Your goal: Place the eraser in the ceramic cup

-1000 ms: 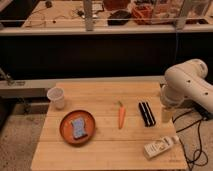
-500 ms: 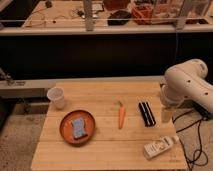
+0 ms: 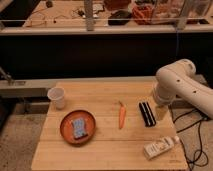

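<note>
We find the eraser (image 3: 146,113) lying flat on the right half of the wooden table (image 3: 110,152), its long side running away from us and a lengthwise groove showing on its top. Nothing holds it. Just to its right hangs the gripper (image 3: 160,113), a pale part pointing down from the white arm (image 3: 180,85) that bends in from the right edge of the view. It does not touch the eraser, but we cannot tell whether the gripper is spread or closed. To the left of the eraser, a little apart, lies the carrot (image 3: 121,115), roughly parallel to it, with its green end toward the back. Further left sits the round orange plate (image 3: 65,126), and on it rests the blue sponge (image 3: 78,128). Beyond the plate, near the back left corner of the table, the ceramic cup (image 3: 57,97) stands upright, well apart from the eraser. Near the front right corner, below the gripper, the white bottle (image 3: 160,147) lies on its side.
</note>
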`<state>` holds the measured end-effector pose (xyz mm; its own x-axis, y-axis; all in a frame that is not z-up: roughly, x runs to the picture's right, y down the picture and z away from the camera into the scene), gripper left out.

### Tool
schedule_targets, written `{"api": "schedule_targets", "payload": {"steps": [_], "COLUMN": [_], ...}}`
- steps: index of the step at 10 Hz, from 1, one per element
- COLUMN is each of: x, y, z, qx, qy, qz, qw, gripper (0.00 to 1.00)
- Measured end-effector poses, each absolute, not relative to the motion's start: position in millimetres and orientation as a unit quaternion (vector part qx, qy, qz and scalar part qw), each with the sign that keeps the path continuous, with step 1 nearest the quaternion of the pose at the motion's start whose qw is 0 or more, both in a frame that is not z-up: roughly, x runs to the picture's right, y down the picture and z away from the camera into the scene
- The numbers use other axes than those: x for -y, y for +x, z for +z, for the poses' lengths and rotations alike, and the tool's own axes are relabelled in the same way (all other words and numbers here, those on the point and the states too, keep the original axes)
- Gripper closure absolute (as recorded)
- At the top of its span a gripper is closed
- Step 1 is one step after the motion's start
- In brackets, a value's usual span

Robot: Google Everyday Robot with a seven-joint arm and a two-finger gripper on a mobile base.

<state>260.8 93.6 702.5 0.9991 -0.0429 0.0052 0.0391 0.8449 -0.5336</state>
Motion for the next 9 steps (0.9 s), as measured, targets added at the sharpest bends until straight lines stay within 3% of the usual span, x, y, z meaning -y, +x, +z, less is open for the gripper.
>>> {"api": "schedule_targets", "payload": {"steps": [9], "x": [-100], "y": [257], "z": [741], "qx": [0.014], "qy": [-0.268], "qz": [-0.085], "qw": [0.96], "gripper": [0.2]}}
